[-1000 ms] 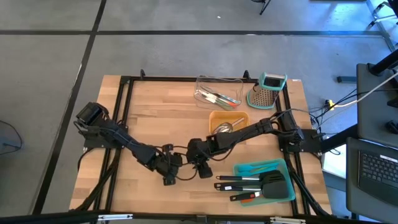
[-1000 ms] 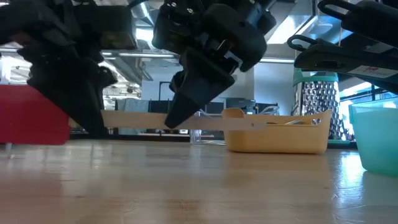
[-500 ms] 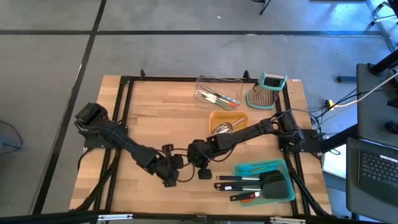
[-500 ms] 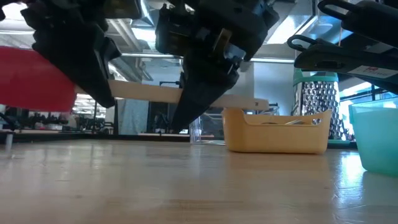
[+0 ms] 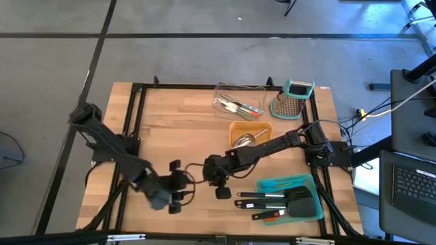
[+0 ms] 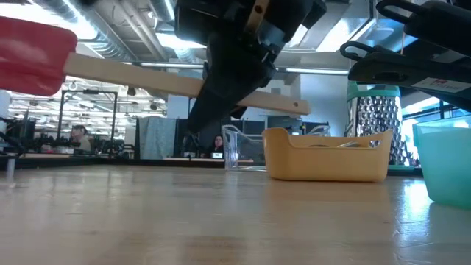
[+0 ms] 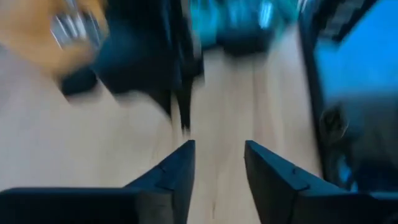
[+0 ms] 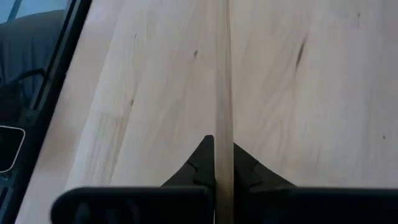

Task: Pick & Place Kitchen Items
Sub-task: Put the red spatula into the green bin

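Note:
A spatula with a red head [image 6: 33,55] and a long wooden handle [image 6: 147,79] hangs above the table. My right gripper [image 5: 216,170] is shut on the handle at mid-table. The head points toward the table's left and sits higher than the free end [image 6: 298,107]. My left gripper [image 7: 219,152] stands open and empty, apart from the spatula, toward the near left [image 5: 181,189]. In the high view I cannot make out the spatula. My right gripper pinches the wooden handle [image 8: 222,127] between its two fingers [image 8: 202,158], past the middle toward the free end. The fingers slant down from the table's right and lie across the handle. The spatula is clear of the table and tilted, with its head end up.
An orange tray [image 5: 249,133] with a steel scoop stands just beyond the right gripper. A teal tray [image 5: 289,194] holding black spatulas is at the near right. A clear tray [image 5: 240,101] and a box grater [image 5: 294,99] stand at the far edge. Bare wood lies left of centre.
My left gripper has let go of the handle near the red head. It has risen and drawn back toward the table's near left. The spatula, held by my right gripper, has gone from low and level to higher, with the head end tipped up.

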